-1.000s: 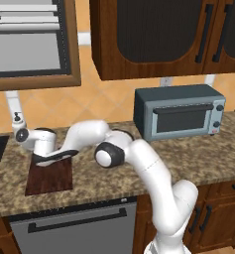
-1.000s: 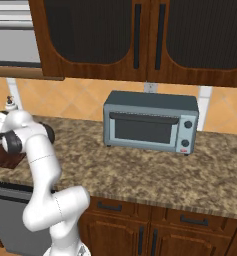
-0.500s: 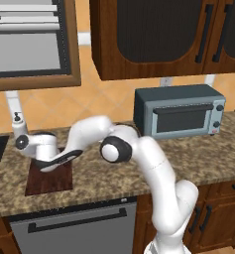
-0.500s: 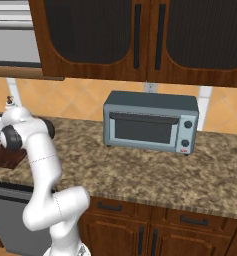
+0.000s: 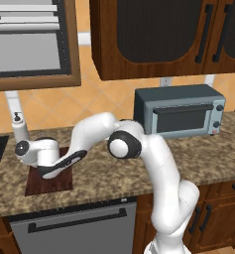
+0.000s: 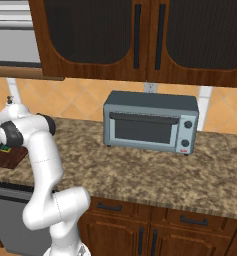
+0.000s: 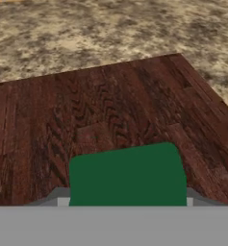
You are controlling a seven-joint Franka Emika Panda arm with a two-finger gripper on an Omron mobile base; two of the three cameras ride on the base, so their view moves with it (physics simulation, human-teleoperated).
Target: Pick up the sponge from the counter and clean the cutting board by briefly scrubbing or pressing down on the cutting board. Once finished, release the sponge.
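The cutting board (image 7: 110, 105) lies under my hand, dark red-brown with clear grain, on the speckled granite counter (image 7: 86, 29). My gripper (image 7: 127, 194) is shut on the sponge (image 7: 127, 174), whose green top fills the space between the fingers, low over the board's near part. From the right base, the sponge (image 6: 6, 148) shows green over yellow at the gripper (image 6: 0, 146), right at the surface of the board (image 6: 10, 159). From the left base, the wrist hangs over the cutting board (image 5: 44, 182) and hides the sponge. Contact with the board I cannot tell.
A grey toaster oven (image 5: 178, 110) stands on the counter (image 5: 203, 158) to the right, well away from the board. A white soap bottle (image 5: 20, 130) rises behind the board at the wall. A dishwasher front (image 5: 74, 228) sits below the counter edge. Dark cabinets hang overhead.
The hand has sunk a little toward the cutting board and shifted slightly right, still holding the sponge. The board has stayed in place.
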